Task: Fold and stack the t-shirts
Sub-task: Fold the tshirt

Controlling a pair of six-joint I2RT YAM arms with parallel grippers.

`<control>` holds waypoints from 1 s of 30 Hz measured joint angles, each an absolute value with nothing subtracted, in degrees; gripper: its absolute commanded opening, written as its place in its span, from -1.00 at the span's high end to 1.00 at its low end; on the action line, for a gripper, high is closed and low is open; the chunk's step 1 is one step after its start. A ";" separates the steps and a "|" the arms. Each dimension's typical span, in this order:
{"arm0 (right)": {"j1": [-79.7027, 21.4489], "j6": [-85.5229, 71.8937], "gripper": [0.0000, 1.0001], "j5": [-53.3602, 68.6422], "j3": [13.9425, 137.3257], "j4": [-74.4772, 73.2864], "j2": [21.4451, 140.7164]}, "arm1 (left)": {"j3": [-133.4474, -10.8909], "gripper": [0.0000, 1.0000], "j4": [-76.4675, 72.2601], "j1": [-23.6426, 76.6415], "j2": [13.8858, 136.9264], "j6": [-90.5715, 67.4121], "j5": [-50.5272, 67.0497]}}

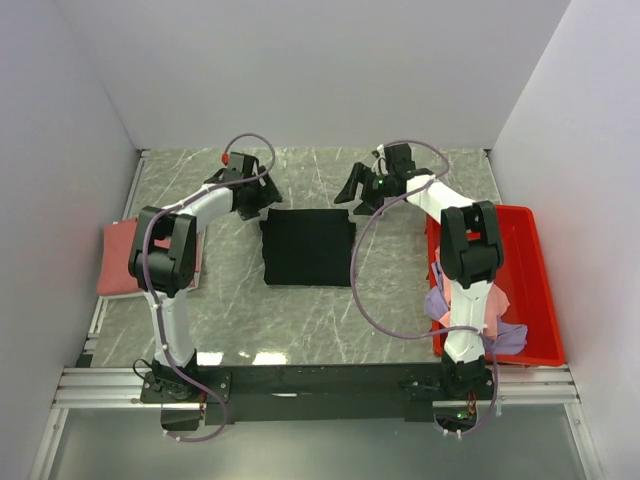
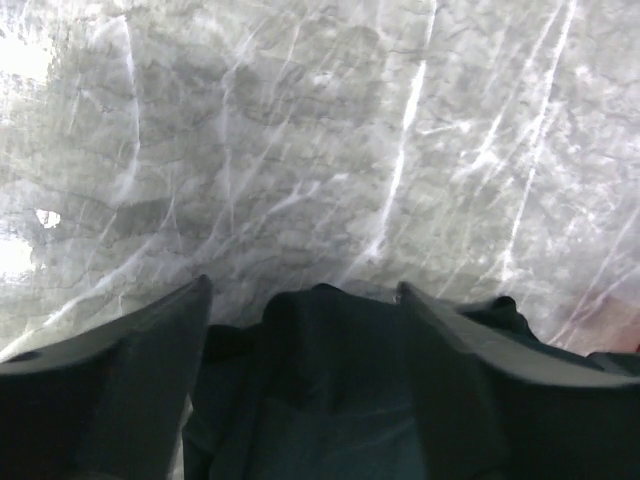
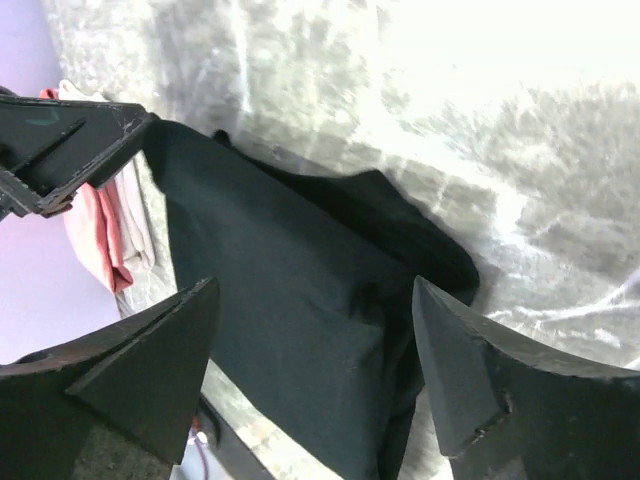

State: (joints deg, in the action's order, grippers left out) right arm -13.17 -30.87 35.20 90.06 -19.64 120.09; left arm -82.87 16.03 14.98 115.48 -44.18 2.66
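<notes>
A: Item one, black t-shirt [image 1: 308,248]: where?
B: Folded flat, middle of marble table [image 1: 400,310], between both arms.
A: Item two, left gripper [image 2: 305,290]?
B: Fingers apart over far-left corner of black cloth; contact, cannot tell.
A: Item three, right gripper [image 3: 315,285]?
B: Fingers spread wide above far-right corner, clamped on nothing.
A: Remaining stock?
B: One salmon-red t-shirt on top of one white t-shirt [image 1: 125,258], folded, left table edge. One pink t-shirt [image 1: 478,300] and one lavender t-shirt [image 1: 505,338], heaped in red bin [image 1: 535,260], right side.
</notes>
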 measured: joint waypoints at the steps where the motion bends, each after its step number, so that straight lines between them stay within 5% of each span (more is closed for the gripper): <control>1: -13.17 -30.57 -0.71 35.29 90.30 -19.55 119.85 | -82.70 -0.84 16.03 14.98 115.00 -44.21 2.66; 3: -13.19 -30.52 -0.73 35.33 90.06 -19.75 118.69 | -81.91 -0.99 15.86 15.00 113.08 -44.21 2.70; 13: -15.77 -31.14 -0.76 36.71 81.21 -16.21 108.38 | -75.94 -0.99 10.11 17.85 102.98 -45.15 5.39; 30: -17.56 -31.90 -0.76 37.74 95.00 -17.56 127.87 | -79.22 -0.99 6.81 18.20 116.11 -45.98 8.16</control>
State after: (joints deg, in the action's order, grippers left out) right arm -17.56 -31.90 37.74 95.00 -17.56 127.87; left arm -79.22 6.81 18.20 116.11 -45.98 8.16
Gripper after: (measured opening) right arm 0.880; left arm 0.995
